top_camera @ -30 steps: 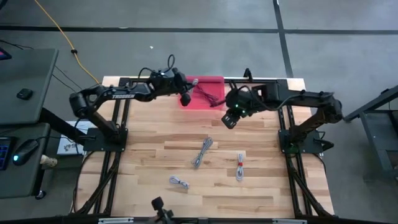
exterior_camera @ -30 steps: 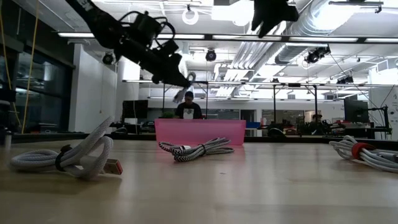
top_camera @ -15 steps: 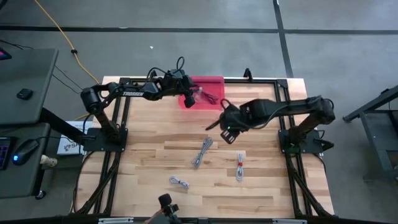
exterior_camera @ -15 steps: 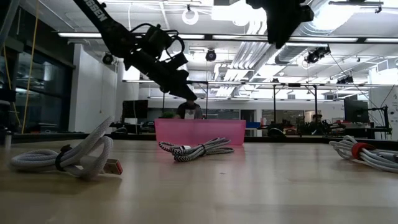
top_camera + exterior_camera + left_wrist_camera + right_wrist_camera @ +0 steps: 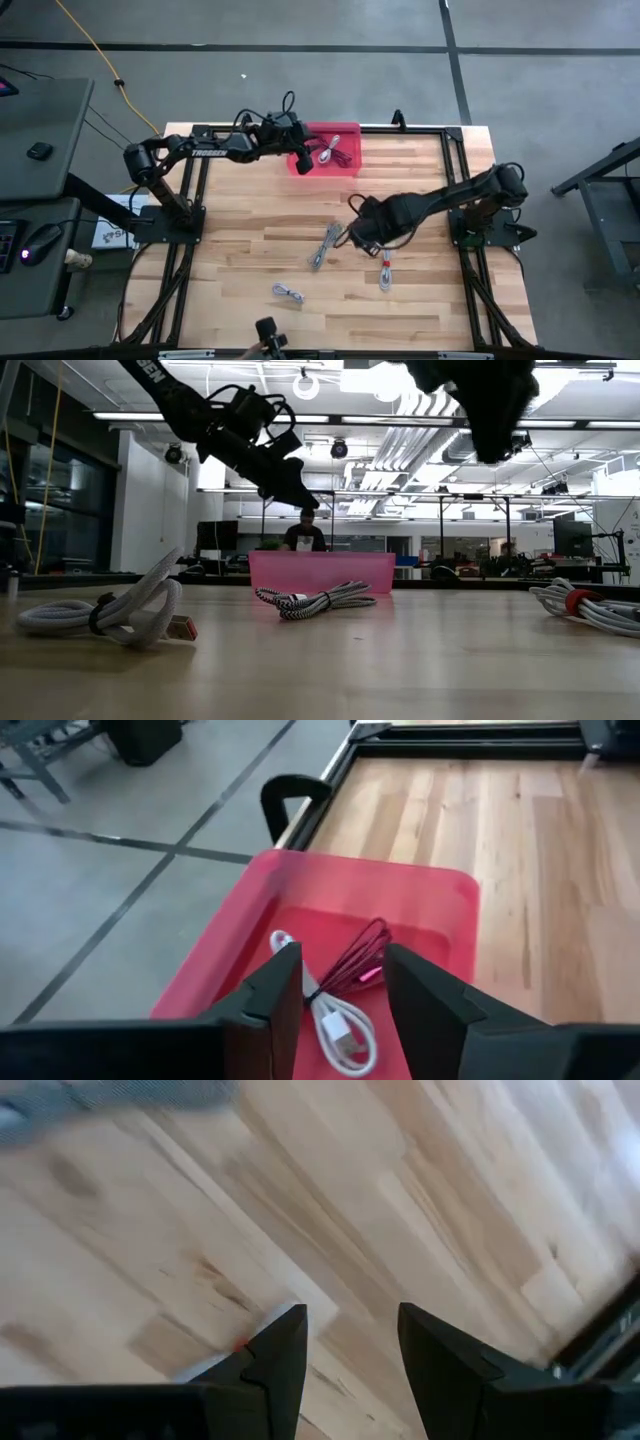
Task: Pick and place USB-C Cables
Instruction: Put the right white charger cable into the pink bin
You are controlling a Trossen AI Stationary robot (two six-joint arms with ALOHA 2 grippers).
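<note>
The left gripper (image 5: 342, 995) hung open over the pink plastic bin (image 5: 345, 130), while the open right gripper (image 5: 362, 240) hovered near the red-tied grey cable bundle (image 5: 385, 270), probably its next pick.

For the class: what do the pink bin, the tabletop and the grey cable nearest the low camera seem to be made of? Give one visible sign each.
Pink rectangular bin: probably plastic, smooth with a soft sheen and rounded moulded corners.
Light plank tabletop: wood, likely sealed; grain and joined strips show.
Grey-white coiled cable: seemingly braided fabric sleeve, finely textured and matt, with a dark tie around it and a metal-looking plug with a red insert.
</note>
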